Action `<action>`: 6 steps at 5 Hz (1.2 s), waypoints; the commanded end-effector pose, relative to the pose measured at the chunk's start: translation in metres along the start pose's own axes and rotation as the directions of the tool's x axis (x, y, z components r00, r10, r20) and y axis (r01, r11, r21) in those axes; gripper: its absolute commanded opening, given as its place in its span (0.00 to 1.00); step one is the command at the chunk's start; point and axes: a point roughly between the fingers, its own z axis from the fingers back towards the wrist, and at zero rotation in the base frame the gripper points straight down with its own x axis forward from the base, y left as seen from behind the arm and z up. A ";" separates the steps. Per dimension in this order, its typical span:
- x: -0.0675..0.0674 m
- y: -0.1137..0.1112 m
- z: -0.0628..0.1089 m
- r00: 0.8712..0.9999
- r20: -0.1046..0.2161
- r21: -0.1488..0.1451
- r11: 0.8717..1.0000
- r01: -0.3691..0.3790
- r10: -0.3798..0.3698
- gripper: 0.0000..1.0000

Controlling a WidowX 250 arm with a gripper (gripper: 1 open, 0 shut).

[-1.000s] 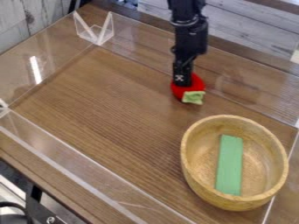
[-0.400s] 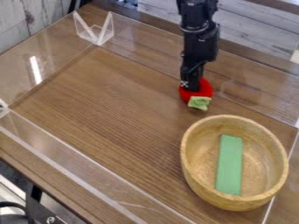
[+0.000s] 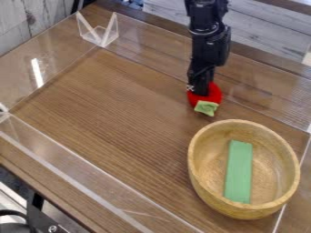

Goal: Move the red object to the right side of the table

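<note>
Red object [image 3: 202, 92] lying on the table [image 3: 109, 109], right of centre, just above the rim of the wooden bowl [image 3: 245, 167] and apart from it. Long axis running roughly up and down the picture, red body toward the top, green leafy stem [image 3: 208, 106] pointing about straight down, at the bowl. Gripper [image 3: 201, 85] pointing straight down from the black arm [image 3: 209, 36], jaws drawn narrow and clamped on the red body, fingertips buried against it. Flat green block [image 3: 239, 172] resting lengthwise inside the bowl, roughly upright in the picture. Low clear walls [image 3: 49, 155] edging the table, with a small clear folded stand [image 3: 97, 30] at the far left corner. No brand, label or readable writing anywhere; only a pale mark on the arm's wrist, too small to read.

Compared with a second ago: fruit shifted slightly right and toward the bowl, arm leaning a little further right, green stem turned from facing down and slightly right to facing about straight down. Bowl and green block unmoved.
</note>
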 end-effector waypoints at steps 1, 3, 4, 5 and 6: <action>0.013 0.003 0.012 1.000 -0.003 0.063 0.998 0.031 -0.030 0.00; 0.030 -0.002 0.000 1.000 -0.024 0.088 0.996 0.019 -0.017 0.00; 0.036 -0.002 0.015 1.000 -0.031 0.108 0.994 0.000 0.004 0.00; 0.042 0.001 0.030 0.999 -0.038 0.130 0.991 -0.025 0.030 0.00; 0.035 0.004 0.026 0.998 -0.027 0.138 0.989 -0.059 0.064 0.00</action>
